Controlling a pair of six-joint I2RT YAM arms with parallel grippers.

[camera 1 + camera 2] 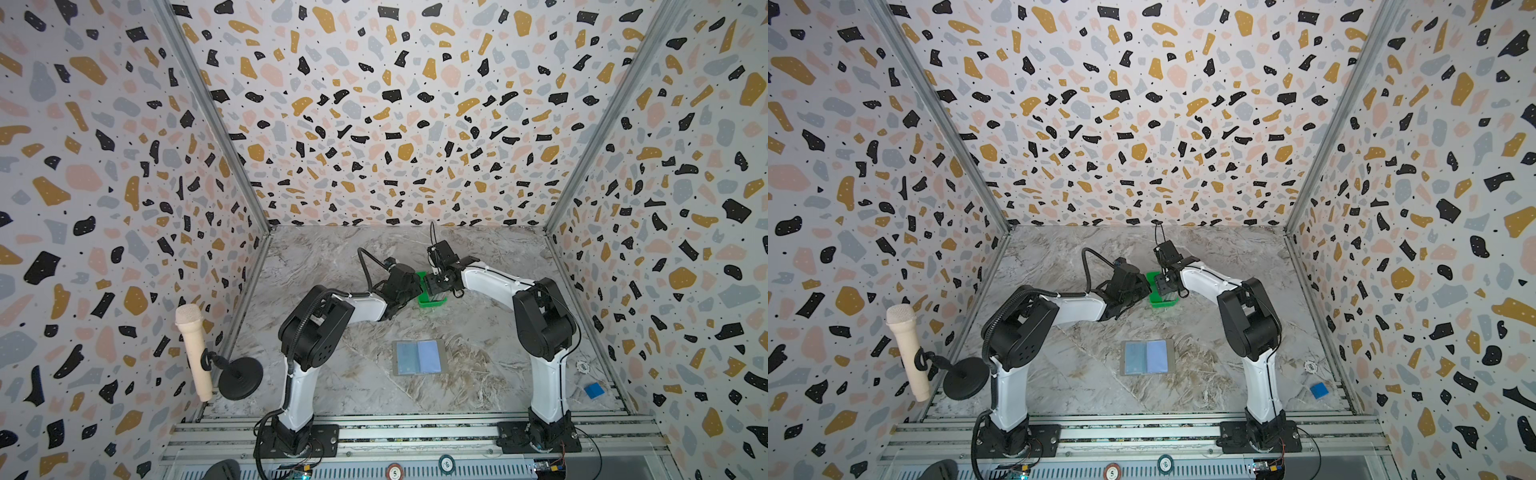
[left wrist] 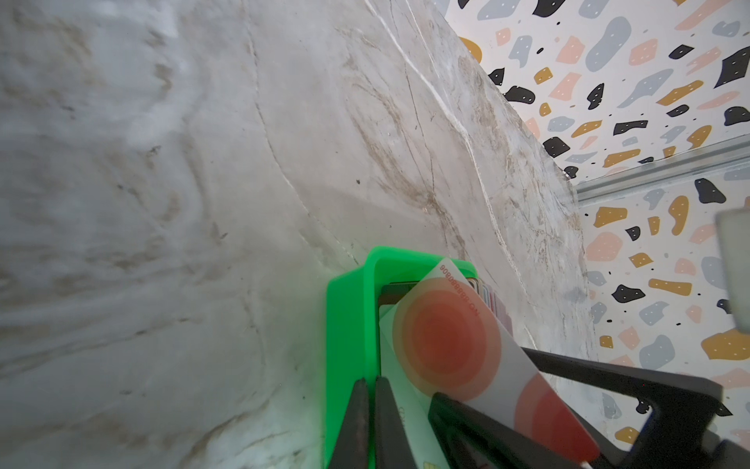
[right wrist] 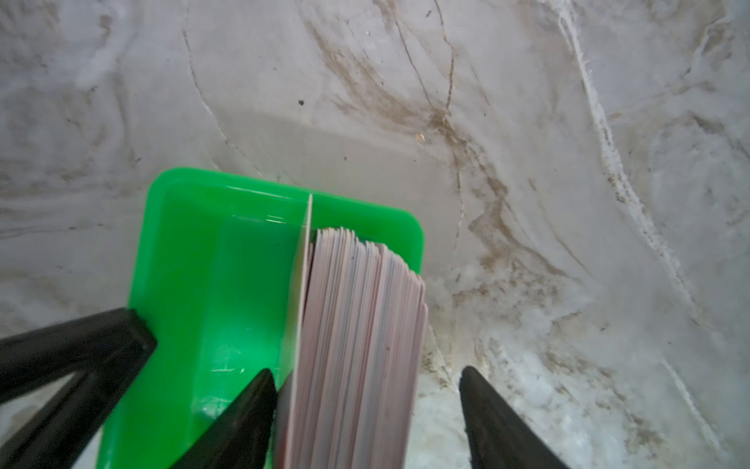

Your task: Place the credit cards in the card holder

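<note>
Marble tabletop (image 1: 332, 257), terrazzo walls (image 1: 374, 124); left jaws together, right jaws apart astride credit cards (image 3: 357, 345).

tray (image 3: 195, 284): glowing bright green lol
card (image 2: 446, 345): sporting red-orange circles on pale grey
stack (image 3: 357, 325): looking pinkish-white edge-on
holder (image 1: 443, 357): showing blue panels, grey border
table (image 1: 316, 257): wearing grey-brown marble
walls (image 1: 374, 104): rocking terrazzo blotches

The tray (image 3: 195, 260) is bright green plastic, smooth and glossy, with light glinting on its floor. The cards (image 3: 357, 325) in it are thin, smooth plastic with a dull sheen. The table (image 3: 527, 122) looks like veined marble, matt and faintly scuffed. The card holder (image 1: 419, 357) has shiny clear pockets. The right gripper (image 3: 365, 371) has matt black plastic fingers (image 3: 499, 422). The rails (image 1: 415, 434) are bare metal.
</note>
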